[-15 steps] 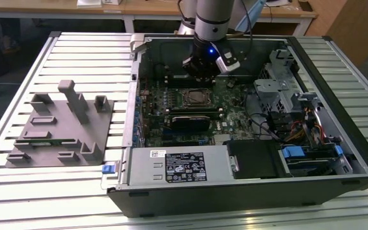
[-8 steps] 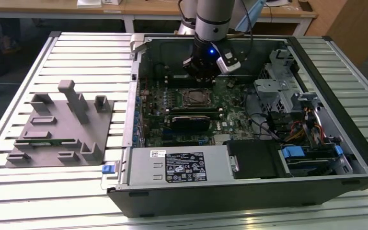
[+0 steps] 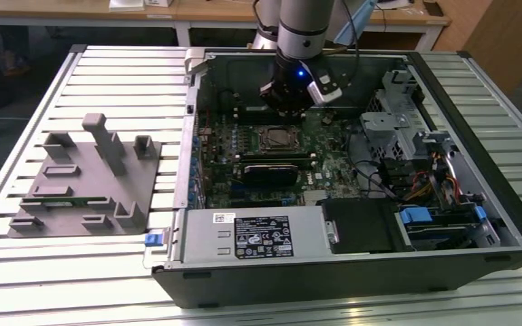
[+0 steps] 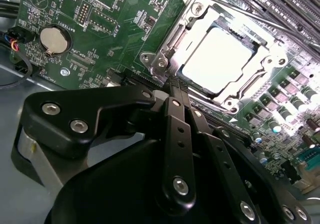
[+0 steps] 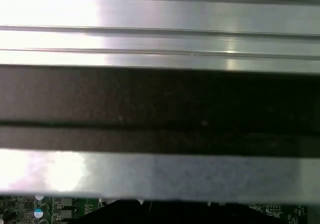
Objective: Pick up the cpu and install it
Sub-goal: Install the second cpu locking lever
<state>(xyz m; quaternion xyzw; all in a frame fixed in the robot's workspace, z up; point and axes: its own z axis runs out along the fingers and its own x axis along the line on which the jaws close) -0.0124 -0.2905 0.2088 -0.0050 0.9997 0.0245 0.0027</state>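
While the arm hung over the open computer case (image 3: 478, 234), the cpu (image 4: 220, 59) already lay flat in the motherboard socket (image 4: 165, 59), its pale silver top facing up and framed on all sides by the metal retention bracket. In the second wrist view the gripper (image 4: 172, 91) stood just beside that socket with its fingers drawn together and nothing held between them. In the exterior view the gripper (image 3: 288, 102) sat above the board, just behind the socket (image 3: 279, 138) on the side toward the case's back wall. As a judgement, placing looked done and the work stood at the seating and securing stage; any further move would call for a gentle, square approach so the chip was not shifted in its frame. Being square, the chip had no real long axis; its edges ran parallel to the bracket's sides. On the slatted metal table, just left of the case, sat the grey plastic tray (image 3: 84, 183).
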